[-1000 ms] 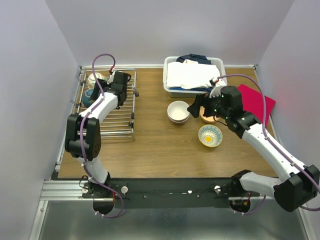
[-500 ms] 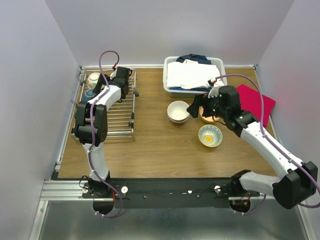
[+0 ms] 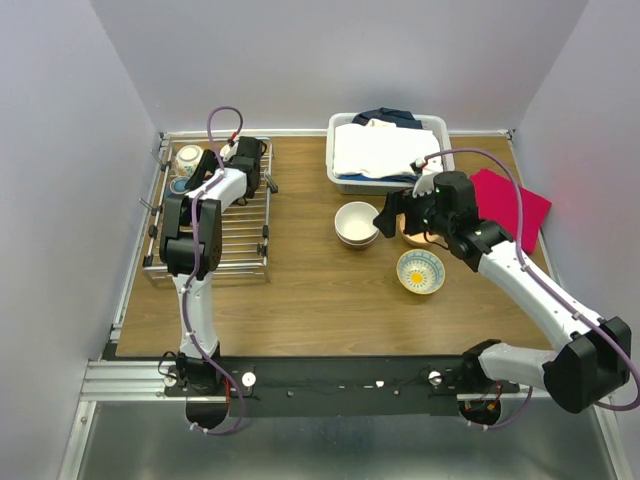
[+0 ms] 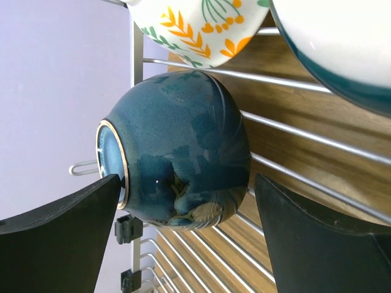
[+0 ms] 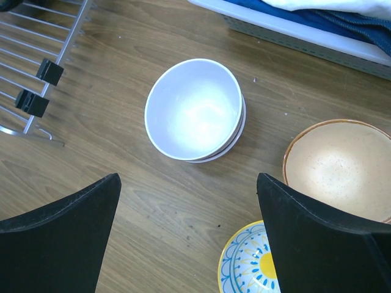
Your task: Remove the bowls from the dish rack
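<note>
Top external view: the dish rack (image 3: 225, 240) lies at the left side of the wooden table (image 3: 320, 295), and its far-left corner holds a cream floral bowl (image 3: 188, 157) with a dark blue bowl (image 3: 179, 185) just nearer. Seen from the left wrist, the dark blue bowl lies tipped on its side on the bars, close by the floral bowl and a white bowl with a teal outside (image 4: 342, 49). The left gripper (image 4: 187, 177) has its jaws spread wide to either side of the dark blue bowl and grips nothing; whether a finger touches the rim I cannot tell. A white laundry basket (image 3: 340, 125) at the far edge is full of white and dark blue cloth. In front of it, on the bare wood, stand a white bowl (image 5: 194, 110) nested in another, a tan bowl (image 5: 339, 168) and a yellow-and-blue patterned bowl (image 5: 247, 268), all upright and empty. The right gripper (image 5: 188, 178) hangs above them, jaws fully apart and holding nothing. A red cloth (image 3: 515, 205) lies flat at the right. Pale, plain walls (image 3: 350, 60) close the table in on three sides.
</note>
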